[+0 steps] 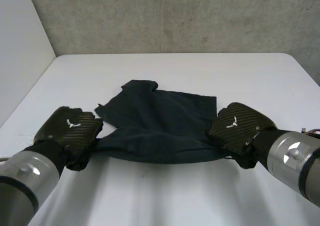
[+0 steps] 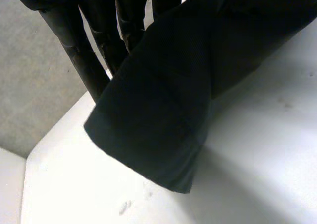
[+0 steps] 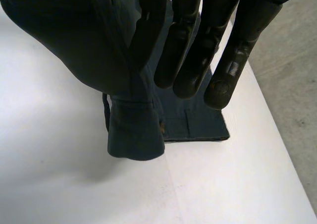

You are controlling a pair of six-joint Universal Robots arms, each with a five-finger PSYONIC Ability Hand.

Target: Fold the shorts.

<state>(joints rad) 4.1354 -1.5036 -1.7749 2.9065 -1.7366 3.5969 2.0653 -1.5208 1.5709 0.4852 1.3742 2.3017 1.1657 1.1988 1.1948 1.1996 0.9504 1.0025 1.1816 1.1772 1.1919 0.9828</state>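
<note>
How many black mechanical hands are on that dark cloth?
2. The left hand grips the near left corner of the dark navy shorts; the right hand grips the near right corner.

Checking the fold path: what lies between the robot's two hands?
The dark shorts span the stretch from the left hand to the right hand, each gripping an end of the near edge, as the head view shows.

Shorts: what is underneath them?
Beneath the shorts, where the left hand and right hand hold up the near edge, bare white table shows. Under the far part, the surface is covered.
</note>
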